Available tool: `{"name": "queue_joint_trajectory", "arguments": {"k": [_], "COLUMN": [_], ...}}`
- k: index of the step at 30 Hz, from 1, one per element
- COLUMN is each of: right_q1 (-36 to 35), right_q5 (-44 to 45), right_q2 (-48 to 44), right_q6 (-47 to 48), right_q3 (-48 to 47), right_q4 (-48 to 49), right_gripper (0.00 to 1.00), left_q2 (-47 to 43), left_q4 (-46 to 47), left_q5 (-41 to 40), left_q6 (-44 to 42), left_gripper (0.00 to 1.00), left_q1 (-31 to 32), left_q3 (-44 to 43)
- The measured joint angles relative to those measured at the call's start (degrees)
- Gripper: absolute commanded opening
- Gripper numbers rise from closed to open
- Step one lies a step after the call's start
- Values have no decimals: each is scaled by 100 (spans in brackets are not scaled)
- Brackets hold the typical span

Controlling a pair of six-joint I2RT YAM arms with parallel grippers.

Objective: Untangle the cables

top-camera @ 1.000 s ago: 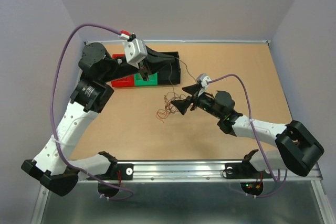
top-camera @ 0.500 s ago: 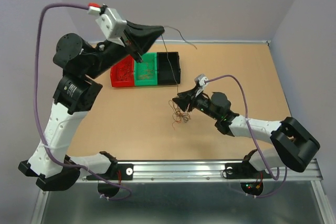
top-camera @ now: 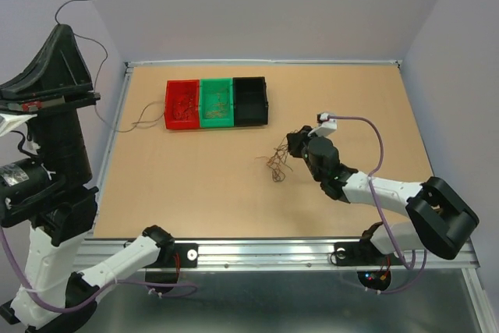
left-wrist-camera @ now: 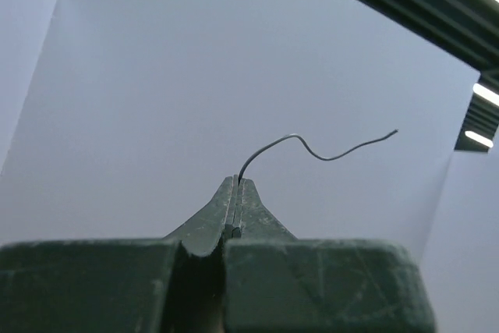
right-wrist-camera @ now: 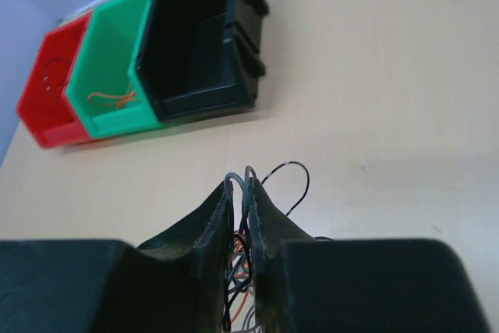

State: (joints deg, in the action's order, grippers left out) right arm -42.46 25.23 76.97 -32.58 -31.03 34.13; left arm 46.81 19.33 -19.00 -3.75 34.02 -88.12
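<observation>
The cables [top-camera: 275, 166] are a small bunch of thin brown, orange and dark curly wires on the table, right of centre. My right gripper [top-camera: 288, 149] is at the bunch's right side. In the right wrist view this gripper [right-wrist-camera: 242, 186] is shut on grey, dark and orange strands [right-wrist-camera: 238, 259], which loop over its tips. My left gripper [top-camera: 62, 30] is raised high at the far left, pointing up. It [left-wrist-camera: 238, 182] is shut on one long dark wire [left-wrist-camera: 312, 150]. That wire [top-camera: 100, 91] trails down to the table beside the red bin.
Three joined bins stand at the back of the table: red [top-camera: 182, 104], green [top-camera: 217, 101] and black [top-camera: 250, 100]. Red and green hold a few thin wires. In the right wrist view the black bin [right-wrist-camera: 203, 44] lies ahead of the fingers. Purple walls surround the table.
The left arm swung up and to the far left, drawing one dark wire away from the bunch. The right gripper went from open to shut on the bunch and shifted slightly right.
</observation>
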Motion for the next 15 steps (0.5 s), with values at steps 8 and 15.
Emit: {"name": "queue_joint_trajectory", "arguments": {"k": [8, 15], "right_q1": [0, 0], "right_q5": [428, 348], "right_q2": [-428, -1143], "right_q6": [48, 319], "right_q3": [-2, 4], "right_q4": [-468, -485], "right_gripper": [94, 100], "left_q2": [105, 579], "left_q4": [422, 332], "left_q5": [824, 2173], "left_q6": [81, -507], "left_gripper": [0, 0], "left_q1": [2, 7], "left_q3": [1523, 2820]}}
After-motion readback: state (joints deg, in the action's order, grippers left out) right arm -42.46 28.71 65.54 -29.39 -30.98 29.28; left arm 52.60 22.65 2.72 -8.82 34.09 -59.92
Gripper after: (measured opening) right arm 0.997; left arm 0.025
